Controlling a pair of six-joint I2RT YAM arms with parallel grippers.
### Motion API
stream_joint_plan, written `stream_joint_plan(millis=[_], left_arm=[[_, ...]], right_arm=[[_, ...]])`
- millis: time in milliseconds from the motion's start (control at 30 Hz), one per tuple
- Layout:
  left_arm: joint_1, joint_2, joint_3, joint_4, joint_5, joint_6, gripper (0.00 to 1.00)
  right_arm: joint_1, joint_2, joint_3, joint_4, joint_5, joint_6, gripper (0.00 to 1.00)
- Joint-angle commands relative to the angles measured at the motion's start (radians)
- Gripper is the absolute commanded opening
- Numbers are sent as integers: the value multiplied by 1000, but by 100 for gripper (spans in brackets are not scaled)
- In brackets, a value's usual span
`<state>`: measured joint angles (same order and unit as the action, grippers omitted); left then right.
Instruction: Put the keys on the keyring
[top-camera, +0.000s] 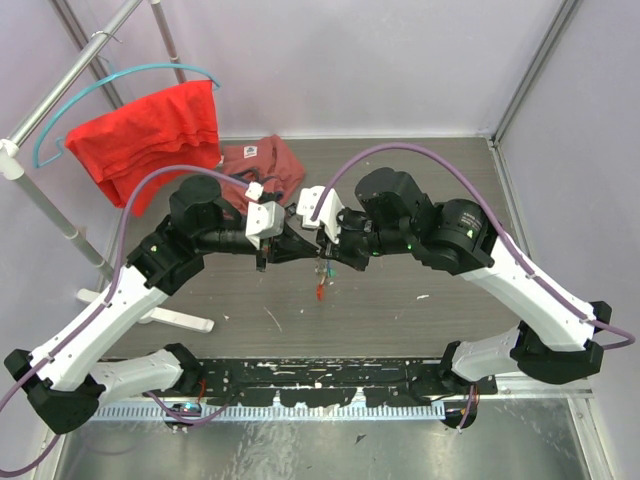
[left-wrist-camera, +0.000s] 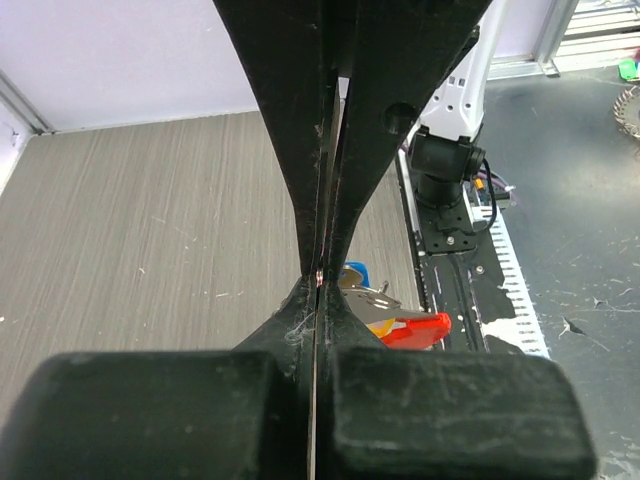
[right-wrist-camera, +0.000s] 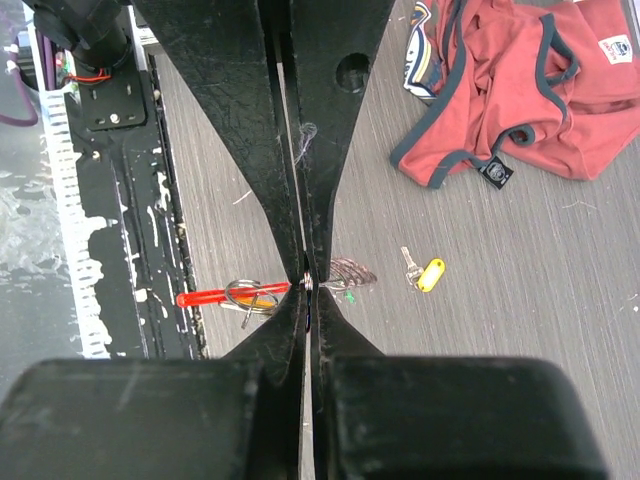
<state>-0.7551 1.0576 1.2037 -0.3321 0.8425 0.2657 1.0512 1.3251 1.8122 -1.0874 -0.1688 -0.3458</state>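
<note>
Both grippers meet above the table's middle. My left gripper (top-camera: 308, 256) (left-wrist-camera: 318, 277) is shut, with a small glint of metal pinched at its tips. Just past the tips hang a blue-headed key (left-wrist-camera: 358, 272), silver metal and the keyring's red tag (left-wrist-camera: 418, 327). My right gripper (top-camera: 326, 258) (right-wrist-camera: 308, 285) is shut on the keyring's wire coil. The ring (right-wrist-camera: 250, 294) and red tag (right-wrist-camera: 200, 298) (top-camera: 319, 292) hang to one side, a blurred loop with a green bit (right-wrist-camera: 350, 294) to the other. The tag dangles below both grippers. A yellow-headed key (right-wrist-camera: 430, 274) lies on the table.
A red garment (top-camera: 262, 165) (right-wrist-camera: 520, 90) lies crumpled on the table behind the grippers. Another red cloth (top-camera: 150, 135) hangs on a teal hanger from a rack at the back left. The rack's white foot (top-camera: 180, 318) lies near the left arm.
</note>
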Motion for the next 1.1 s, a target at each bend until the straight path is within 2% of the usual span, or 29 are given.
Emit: stream_joint_plan(millis=[0,133,200,300,367,467,533,600,667,833,1067], left_arm=[[1,-7,26,-1,-25,10,0],[1,-34,-16,75,-84,-21,0],[1,-49,-51,135,-123,-53,0],[0,-68,-102,232,-178,-112,0],[2,-71,-137,293,-198,-149,0],[5,-61,-161,363,-225,-203,0],[8,-49,-167,400,-244,-252,0],[8,-41,-164,424,-262,-281,0],[8,-41,-166,441,-271,-284,0],[9,-62,-146,399,-431,-343,0],[9,-36,-47,227,-420,-324,0]], right_arm=[[7,-31,19,109,27,15,10],[7,-119,-85,261,60,71,32],[6,-185,-161,364,98,116,37],[-7,-272,-271,509,187,229,38],[-66,-305,-328,590,175,322,38],[-239,-350,-419,704,54,491,38],[-398,-363,-480,773,-88,606,38],[-488,-362,-531,828,-202,707,38],[-516,-365,-587,889,-245,770,38],[-519,-361,-632,937,-260,810,39],[-519,-371,-643,929,-248,812,39]])
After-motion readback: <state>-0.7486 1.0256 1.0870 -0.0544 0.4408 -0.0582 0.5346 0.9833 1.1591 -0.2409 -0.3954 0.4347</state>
